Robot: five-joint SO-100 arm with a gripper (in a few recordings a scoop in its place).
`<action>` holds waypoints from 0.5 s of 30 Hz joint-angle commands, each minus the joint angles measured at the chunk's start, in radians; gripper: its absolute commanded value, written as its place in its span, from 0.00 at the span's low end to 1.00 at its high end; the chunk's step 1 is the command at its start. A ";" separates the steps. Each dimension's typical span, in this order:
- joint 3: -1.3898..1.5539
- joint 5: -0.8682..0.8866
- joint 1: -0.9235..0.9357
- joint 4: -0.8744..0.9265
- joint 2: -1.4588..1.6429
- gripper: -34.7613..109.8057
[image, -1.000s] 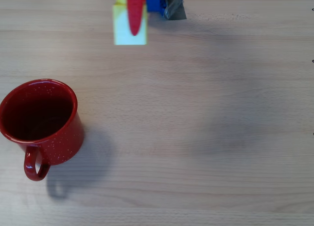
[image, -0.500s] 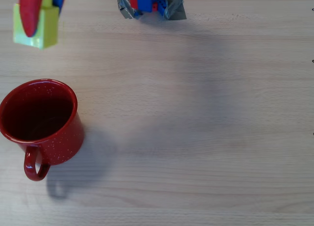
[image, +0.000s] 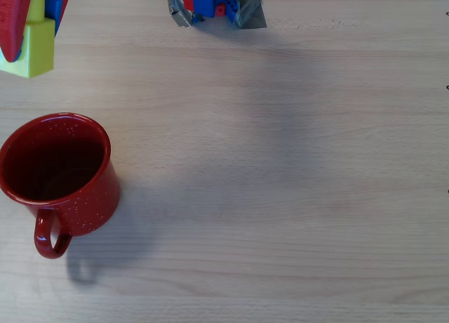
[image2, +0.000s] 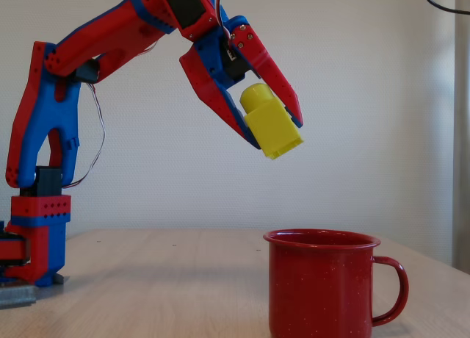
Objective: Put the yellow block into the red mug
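The pale wood-grain surface (image: 280, 161) carries just 1 loose thing, the large glossy red enamel mug (image: 59, 172) with white speckles. It stands upright at the left of the overhead view, its loop handle toward the near edge, and its dark inside looks empty. In the fixed view the mug (image2: 319, 283) sits low at the right with the handle pointing right.

The red-and-blue five-joint arm (image2: 88, 51) rises from its base at the far left of the fixed view, folds at the elbow and slopes its wrist down toward the right. Its jaws (image2: 268, 125) pinch the small bright yellow-green plastic brick (image2: 270, 123), 1 red finger on each side. The brick is tilted, with its round stud up toward the wrist and its square end down and to the right.

The coming move turns on 1 relation. In the overhead view the yellow brick (image: 31, 45) is on the far side of the mug's rim, not above the opening. In the fixed view it hangs well clear above the mug and toward its left edge. How much sideways gap remains is hard to judge, since the overhead view cuts the jaws (image: 24, 28) at the corner. The brick probably has to travel nearer before any release.
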 commanded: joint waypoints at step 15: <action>-0.060 -0.031 -0.012 -0.127 -0.115 0.24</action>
